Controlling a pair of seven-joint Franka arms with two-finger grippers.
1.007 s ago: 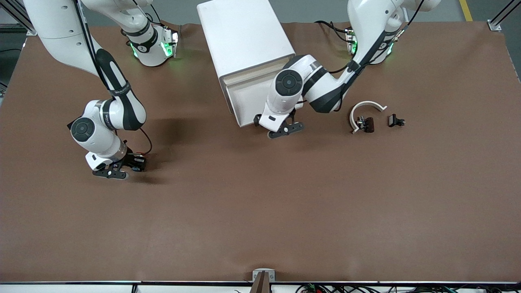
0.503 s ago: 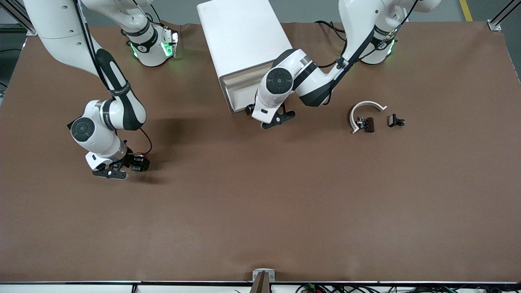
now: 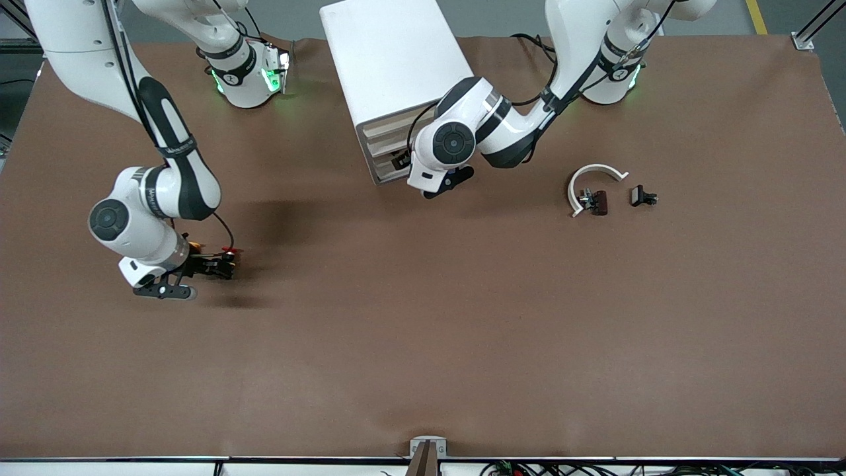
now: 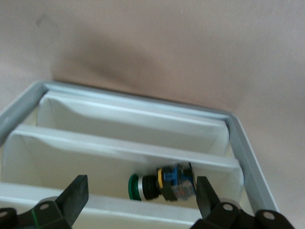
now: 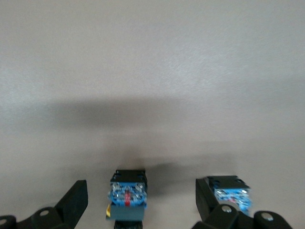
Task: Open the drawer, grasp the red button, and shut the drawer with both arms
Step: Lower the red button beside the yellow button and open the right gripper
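The tall white cabinet (image 3: 396, 66) lies on the brown counter (image 3: 423, 344), its drawers facing the front camera. The left end effector (image 3: 441, 185) hovers at the cabinet's front with fingers spread wide and holding nothing; a green-capped button (image 4: 162, 183) sits in the white drawer (image 4: 124, 157) before it. Toward the right arm's end, well apart from the cabinet, the right end effector (image 3: 173, 283) stands wide open over the red-capped push-button (image 3: 228, 254), gripping nothing.
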